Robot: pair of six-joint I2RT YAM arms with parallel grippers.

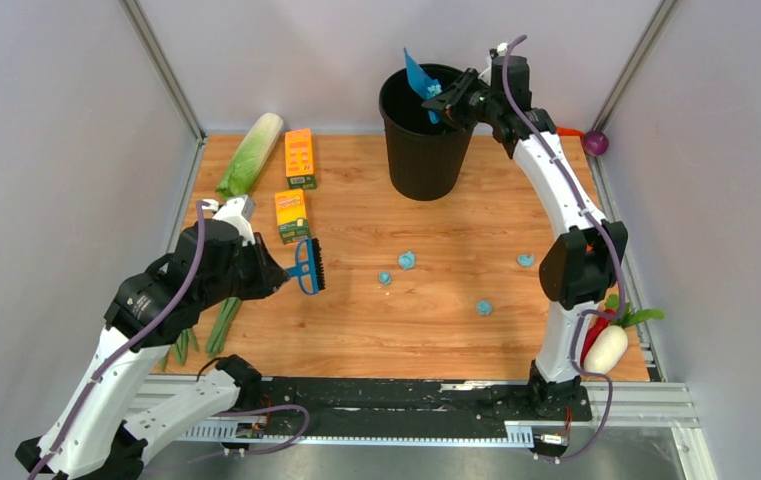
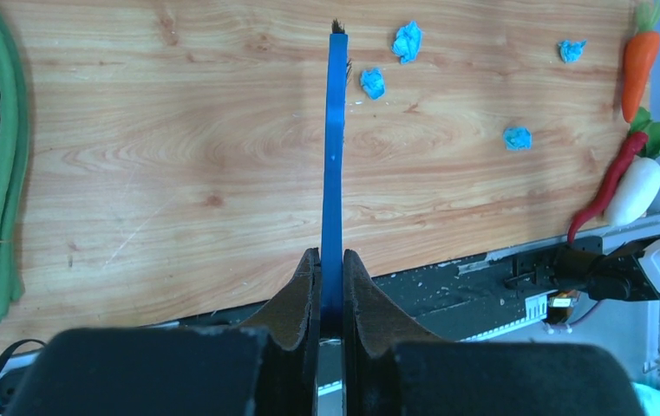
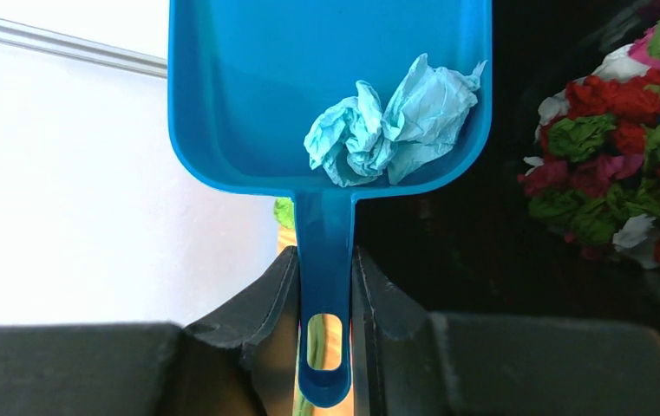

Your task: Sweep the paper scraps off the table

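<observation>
Several light-blue paper scraps [image 1: 407,260] [image 2: 407,40] lie spread over the middle and right of the wooden table [image 1: 376,330]. My left gripper [image 1: 281,272] [image 2: 331,253] is shut on the blue hand brush [image 1: 308,266] [image 2: 335,156], held left of the scraps, its black bristles turned toward them. My right gripper [image 1: 453,100] [image 3: 324,251] is shut on the handle of the blue dustpan [image 1: 418,72] [image 3: 326,78], raised and tilted over the black bin [image 1: 426,150]. Two crumpled scraps [image 3: 395,121] rest in the pan near the handle.
Coloured paper wads [image 3: 621,156] lie deep in the bin. A cabbage [image 1: 251,155] and two orange boxes [image 1: 299,157] sit at the back left, green beans [image 1: 224,325] at the front left. A white radish [image 1: 606,348], a carrot [image 2: 640,61] and a purple ball [image 1: 596,143] line the right edge.
</observation>
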